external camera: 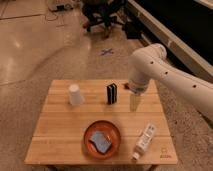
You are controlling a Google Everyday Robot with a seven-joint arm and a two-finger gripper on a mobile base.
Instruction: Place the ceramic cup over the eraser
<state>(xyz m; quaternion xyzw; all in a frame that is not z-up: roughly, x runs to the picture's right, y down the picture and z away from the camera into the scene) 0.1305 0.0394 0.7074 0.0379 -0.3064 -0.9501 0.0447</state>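
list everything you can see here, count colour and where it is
table: one, light wood, centre of the view
ceramic cup: one, white, rear left of the table
eraser: one, black with a white stripe, upright, rear middle, right of the cup
bowl: one, orange-red, front middle of the table
sponge piece: one, blue, inside the bowl
bottle: one, white, lying on its side, front right of the table
floor cross: one, blue, on the floor beyond the table
chair: one, dark, far background at top
arm: one, white, reaching in from the right
gripper: one, pale, pointing down over the table's rear right, right of the eraser and apart from it
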